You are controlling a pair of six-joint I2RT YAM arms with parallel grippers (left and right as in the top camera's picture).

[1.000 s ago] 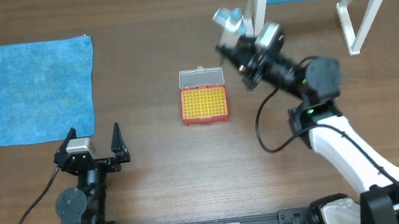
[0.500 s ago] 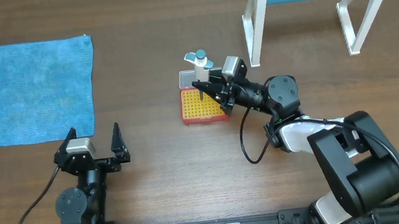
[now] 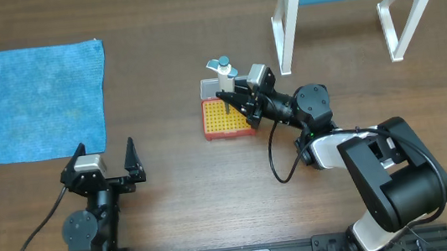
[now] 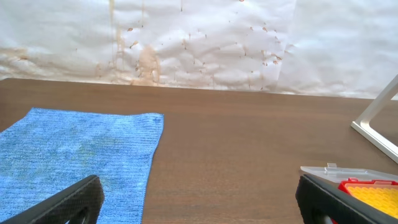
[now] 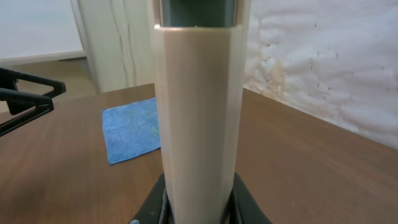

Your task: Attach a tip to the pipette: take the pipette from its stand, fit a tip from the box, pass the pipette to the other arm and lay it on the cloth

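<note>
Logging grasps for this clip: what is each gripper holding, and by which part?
The right gripper holds the pipette by its white body, above the tip box. The left gripper is open and holds nothing.

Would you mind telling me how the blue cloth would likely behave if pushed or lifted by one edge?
The cloth lies flat with slightly wavy edges, so it is probably thin and floppy; lifted by one edge, it would likely drape. Its textured surface on the smooth table suggests a push might bunch it rather than slide it whole.
</note>
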